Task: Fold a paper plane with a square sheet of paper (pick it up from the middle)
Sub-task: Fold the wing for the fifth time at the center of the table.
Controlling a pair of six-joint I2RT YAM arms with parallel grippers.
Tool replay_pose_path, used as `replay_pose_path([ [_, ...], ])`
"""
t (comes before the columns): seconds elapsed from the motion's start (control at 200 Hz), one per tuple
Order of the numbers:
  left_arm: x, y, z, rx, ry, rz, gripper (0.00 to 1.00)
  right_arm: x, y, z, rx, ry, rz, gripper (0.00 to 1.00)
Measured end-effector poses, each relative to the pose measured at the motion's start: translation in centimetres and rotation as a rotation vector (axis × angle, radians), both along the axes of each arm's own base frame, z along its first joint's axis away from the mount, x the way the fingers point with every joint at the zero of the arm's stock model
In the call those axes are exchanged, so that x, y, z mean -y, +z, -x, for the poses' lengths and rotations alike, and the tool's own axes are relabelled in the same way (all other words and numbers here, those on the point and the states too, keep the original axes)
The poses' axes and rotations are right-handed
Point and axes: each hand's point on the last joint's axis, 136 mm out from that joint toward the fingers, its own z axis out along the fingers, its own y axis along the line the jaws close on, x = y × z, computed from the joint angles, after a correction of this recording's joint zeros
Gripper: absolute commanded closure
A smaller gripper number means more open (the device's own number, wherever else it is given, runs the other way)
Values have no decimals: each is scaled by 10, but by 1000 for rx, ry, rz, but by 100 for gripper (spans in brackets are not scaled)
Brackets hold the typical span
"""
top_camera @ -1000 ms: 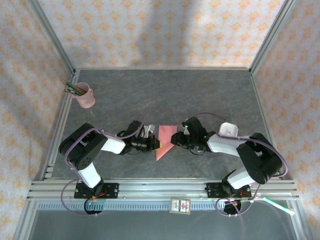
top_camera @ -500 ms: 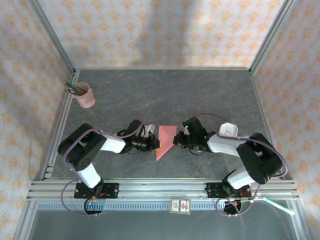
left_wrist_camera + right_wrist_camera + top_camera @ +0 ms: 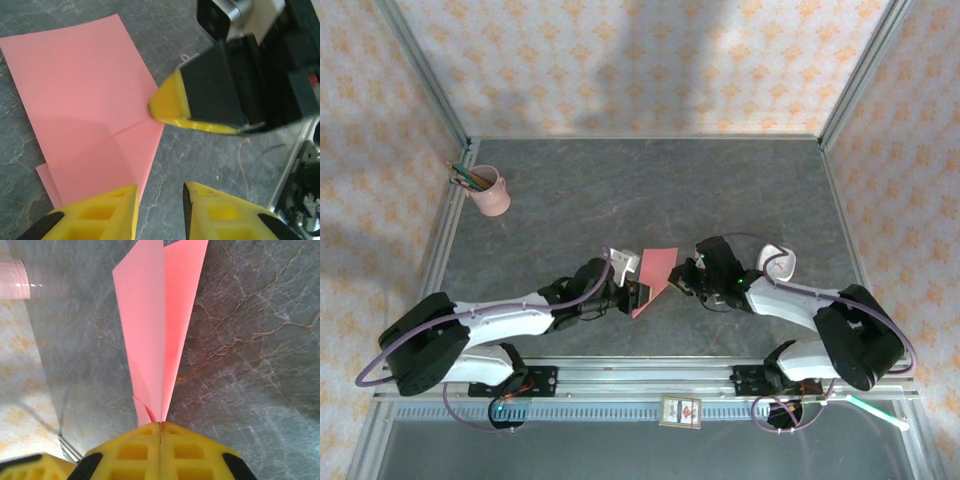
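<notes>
The salmon-pink sheet of paper (image 3: 654,272) is partly folded, with a diagonal crease and a point toward the near edge. My right gripper (image 3: 680,281) is shut on its right edge; the right wrist view has the paper (image 3: 157,325) rising edge-on out of the closed fingers (image 3: 200,455). In the left wrist view that yellow fingertip (image 3: 170,104) pinches the paper (image 3: 80,100) at the crease. My left gripper (image 3: 638,296) is open at the paper's lower tip. Its fingers (image 3: 100,212) straddle bare table, with the paper's edge beside the left one.
A pink pencil cup (image 3: 488,191) stands at the far left of the grey table (image 3: 640,190). A white rounded object (image 3: 778,262) sits behind the right arm. A small white-and-black box (image 3: 681,411) rests on the front rail. Patterned walls enclose the table.
The left arm has stretched out, its gripper rising at the paper's lower tip. The right gripper closed and rose slightly, and the paper's top edge now tilts.
</notes>
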Motion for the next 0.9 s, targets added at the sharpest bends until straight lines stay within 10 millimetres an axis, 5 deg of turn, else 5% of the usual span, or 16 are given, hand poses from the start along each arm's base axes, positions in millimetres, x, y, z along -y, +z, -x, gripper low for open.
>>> replay_pose_path([
  [0.445,-3,-33,2,264,28,-323,47,-7,14,-1,-43,-44,-91,100],
  [0.896,1,-39,-19,357,60,-465,59,-7,13,3,-53,-47,-108,100],
])
